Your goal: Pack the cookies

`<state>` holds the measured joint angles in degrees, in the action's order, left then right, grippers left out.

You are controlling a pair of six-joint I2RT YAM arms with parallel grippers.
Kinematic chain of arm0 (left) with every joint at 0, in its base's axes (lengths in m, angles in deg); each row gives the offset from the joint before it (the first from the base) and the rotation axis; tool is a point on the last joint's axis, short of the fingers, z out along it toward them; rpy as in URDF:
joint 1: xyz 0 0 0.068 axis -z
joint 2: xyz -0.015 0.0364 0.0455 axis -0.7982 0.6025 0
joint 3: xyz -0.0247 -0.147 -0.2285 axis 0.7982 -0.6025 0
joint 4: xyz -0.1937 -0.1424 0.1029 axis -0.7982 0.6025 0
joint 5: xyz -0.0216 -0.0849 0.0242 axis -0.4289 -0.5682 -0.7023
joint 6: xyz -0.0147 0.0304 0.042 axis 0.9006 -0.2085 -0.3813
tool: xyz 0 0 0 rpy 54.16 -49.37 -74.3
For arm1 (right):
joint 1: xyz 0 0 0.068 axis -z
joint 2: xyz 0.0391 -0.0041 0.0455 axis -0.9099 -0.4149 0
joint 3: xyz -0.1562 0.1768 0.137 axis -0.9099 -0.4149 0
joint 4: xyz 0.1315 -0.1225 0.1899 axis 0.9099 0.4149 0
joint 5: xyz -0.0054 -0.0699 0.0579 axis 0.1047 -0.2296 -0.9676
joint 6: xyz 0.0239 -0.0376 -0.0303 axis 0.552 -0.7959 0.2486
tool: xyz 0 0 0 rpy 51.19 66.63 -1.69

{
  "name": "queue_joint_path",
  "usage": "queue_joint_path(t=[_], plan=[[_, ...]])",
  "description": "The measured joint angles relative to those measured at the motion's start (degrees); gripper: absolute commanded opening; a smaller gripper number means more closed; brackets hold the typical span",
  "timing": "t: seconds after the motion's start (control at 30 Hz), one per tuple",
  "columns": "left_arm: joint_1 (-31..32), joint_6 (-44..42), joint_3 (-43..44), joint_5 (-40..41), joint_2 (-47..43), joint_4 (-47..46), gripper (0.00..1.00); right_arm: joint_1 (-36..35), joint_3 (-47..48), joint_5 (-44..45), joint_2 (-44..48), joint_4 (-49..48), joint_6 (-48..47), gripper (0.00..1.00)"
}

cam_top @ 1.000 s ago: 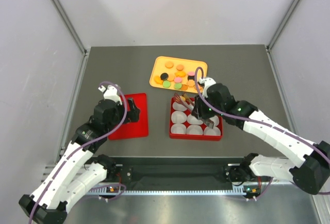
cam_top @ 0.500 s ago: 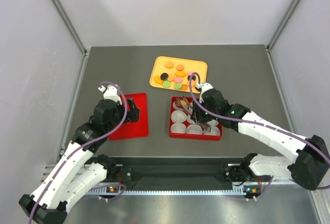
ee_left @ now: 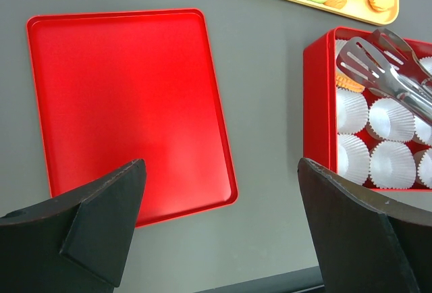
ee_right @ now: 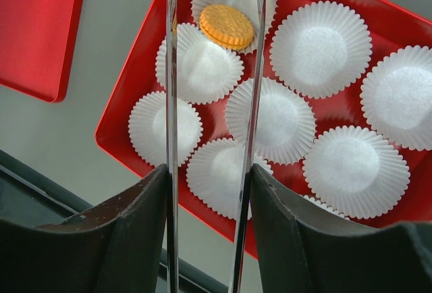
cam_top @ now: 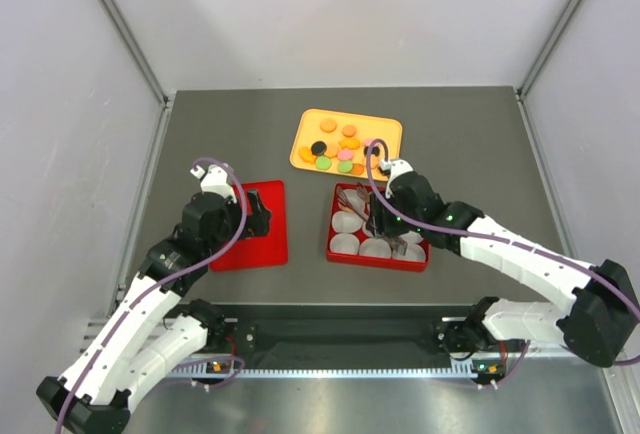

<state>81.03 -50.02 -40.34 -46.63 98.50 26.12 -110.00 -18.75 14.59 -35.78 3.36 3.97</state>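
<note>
The cookies (cam_top: 340, 150) lie on a yellow tray (cam_top: 298, 159) at the back, in orange, green, pink and black. One orange cookie (ee_right: 227, 25) lies in a white paper cup in the far left corner of the red box (ee_right: 128, 117). My right gripper (ee_right: 209, 171) holds metal tongs (ee_right: 171, 104), whose two arms stand apart above that cookie. In the top view the right gripper (cam_top: 385, 224) hangs over the red box (cam_top: 378, 262). My left gripper (ee_left: 221, 163) is open and empty above the red lid (ee_left: 121, 97).
Several empty white paper cups (ee_right: 320, 40) fill the rest of the box. The flat red lid (cam_top: 262, 244) lies left of the box on the grey table. The tongs (ee_left: 385, 70) and box (ee_left: 317, 104) show at the right of the left wrist view.
My right gripper has lowered the tongs a little over the box's cups. The box has turned slightly. The left arm has not moved.
</note>
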Motion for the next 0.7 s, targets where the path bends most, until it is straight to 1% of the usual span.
queue_joint_path(t=[0.1,0.2,0.3,0.47,0.57,0.7], plan=[[0.0,0.02,0.0,0.0,0.0,0.0,0.99,0.0,0.0,-0.02,0.17,-0.11,0.04,0.48],[0.0,0.0,0.0,-0.02,0.0,0.0,0.99,0.0,0.02,-0.22,1.27,0.52,0.0,0.44],[0.0,0.02,0.0,-0.02,0.0,0.0,0.99,0.0,0.46,-0.55,3.98,2.97,-0.09,0.44],[0.0,0.0,0.0,-0.02,0.0,-0.02,0.99,0.59,6.25,-0.68,7.74,8.13,-1.62,0.45],[0.0,0.02,0.0,-0.02,0.0,0.0,0.99,3.82,10.69,-1.97,7.21,8.68,-3.45,0.45],[0.0,0.02,0.0,0.0,0.0,0.0,0.99,12.44,15.61,-4.66,1.92,7.74,-6.21,0.44]])
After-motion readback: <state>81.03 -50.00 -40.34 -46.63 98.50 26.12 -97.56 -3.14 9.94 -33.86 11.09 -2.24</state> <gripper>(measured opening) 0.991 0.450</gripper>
